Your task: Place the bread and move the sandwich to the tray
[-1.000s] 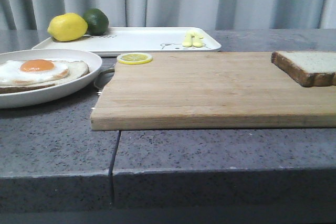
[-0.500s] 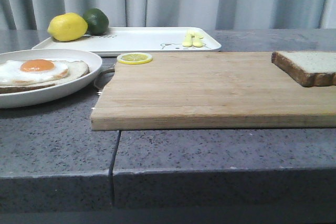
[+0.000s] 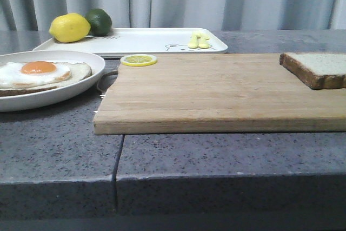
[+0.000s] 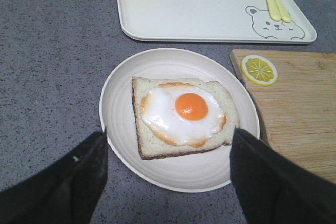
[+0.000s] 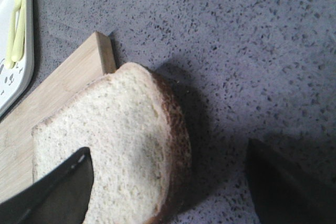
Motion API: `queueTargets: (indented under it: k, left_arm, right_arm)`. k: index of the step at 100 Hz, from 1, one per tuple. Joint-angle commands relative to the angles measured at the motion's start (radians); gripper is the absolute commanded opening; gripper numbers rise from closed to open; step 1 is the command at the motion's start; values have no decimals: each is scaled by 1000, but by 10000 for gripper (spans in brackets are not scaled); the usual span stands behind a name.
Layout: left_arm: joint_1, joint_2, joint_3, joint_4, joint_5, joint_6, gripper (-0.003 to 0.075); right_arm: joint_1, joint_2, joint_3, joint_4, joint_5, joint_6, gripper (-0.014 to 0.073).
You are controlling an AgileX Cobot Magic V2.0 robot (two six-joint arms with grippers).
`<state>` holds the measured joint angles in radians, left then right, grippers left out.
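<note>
Working across from the left, I count one lemon (image 3: pixel 69 27) and one lime (image 3: pixel 99 21) sitting on the far left corner of the tray (image 3: pixel 146 41), one round plate (image 3: pixel 59 93) in front of them carrying the single egg-topped sandwich (image 3: pixel 40 75), one lemon slice (image 3: pixel 138 60) on the back left corner of the wooden board (image 3: pixel 216 93), two small yellow utensils (image 3: pixel 198 40) side by side on the tray's right part, and one plain bread (image 3: pixel 319 68) slice at the board's far right edge.

My front camera shows neither arm. The left wrist camera fills that in: the left gripper (image 4: pixel 168 169) hangs spread wide above the plate, one finger on each side of the sandwich, holding nothing. That camera also shows the bear drawing on the tray and the top of the egg yolk. The right wrist camera shows the right gripper (image 5: pixel 173 192) parted wide and empty over the bread, which overhangs the board's edge onto the grey counter (image 5: pixel 252 40)
</note>
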<state>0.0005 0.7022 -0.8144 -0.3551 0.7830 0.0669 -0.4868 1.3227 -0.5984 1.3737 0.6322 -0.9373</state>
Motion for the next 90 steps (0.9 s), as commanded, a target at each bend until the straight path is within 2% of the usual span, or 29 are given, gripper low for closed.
queueTargets:
  k: [1, 12, 90]
  left_arm:
    - [1, 4, -36, -26, -58, -3, 462]
    - [1, 4, -36, -26, -58, -3, 462]
    - [1, 4, -36, -26, -58, -3, 462]
  right_arm:
    - [-8, -18, -24, 61, 32, -19, 594]
    - [-8, -18, -24, 100, 46, -31, 594]
    - [17, 90, -25, 99, 100, -60, 594]
